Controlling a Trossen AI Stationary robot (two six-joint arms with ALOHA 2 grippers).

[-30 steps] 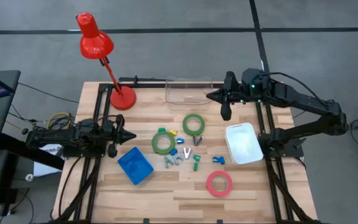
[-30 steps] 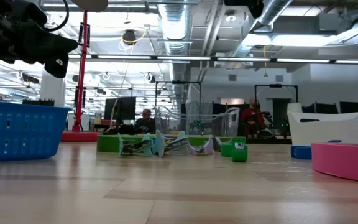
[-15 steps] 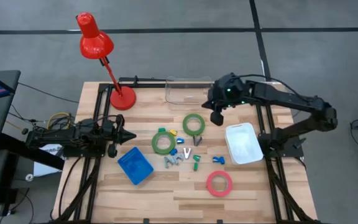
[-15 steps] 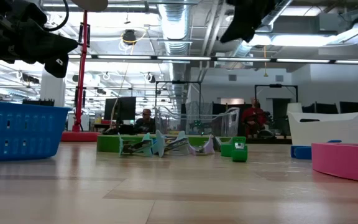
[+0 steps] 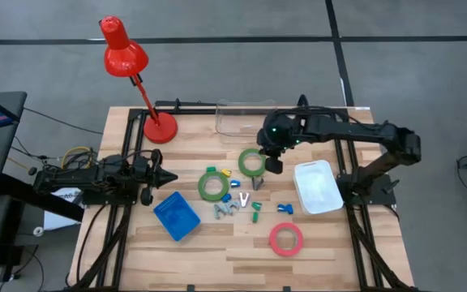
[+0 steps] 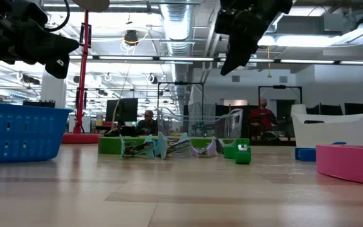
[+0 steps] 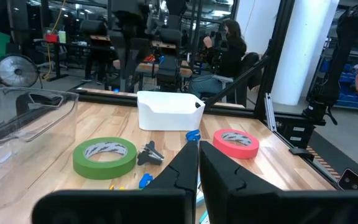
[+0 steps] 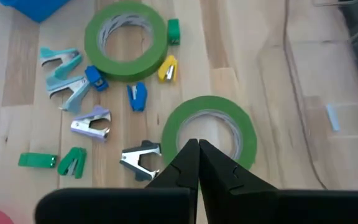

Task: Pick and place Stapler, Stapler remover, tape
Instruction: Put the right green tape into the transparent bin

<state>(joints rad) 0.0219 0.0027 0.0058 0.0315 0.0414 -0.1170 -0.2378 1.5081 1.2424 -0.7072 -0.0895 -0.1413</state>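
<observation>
Two green tape rings and a pink-red ring lie flat on the wooden table. Small coloured staplers and claw-shaped staple removers are scattered between them. My right gripper hangs shut in the air over the near edge of the farther green ring, slanting down and touching nothing. My left gripper rests shut and level at the table's left, pointing toward the rings; its fingertips hold nothing.
A white bin stands right of the rings. A blue basket stands near the left gripper, and a clear container sits at the far edge. A red desk lamp stands at the far left. People sit in the room beyond.
My right gripper has come down from high over the far right of the table. It has moved left and toward the near edge until it is over the farther green ring, and its fingers have tipped downward. It has stayed shut. Nothing on the table has moved.
</observation>
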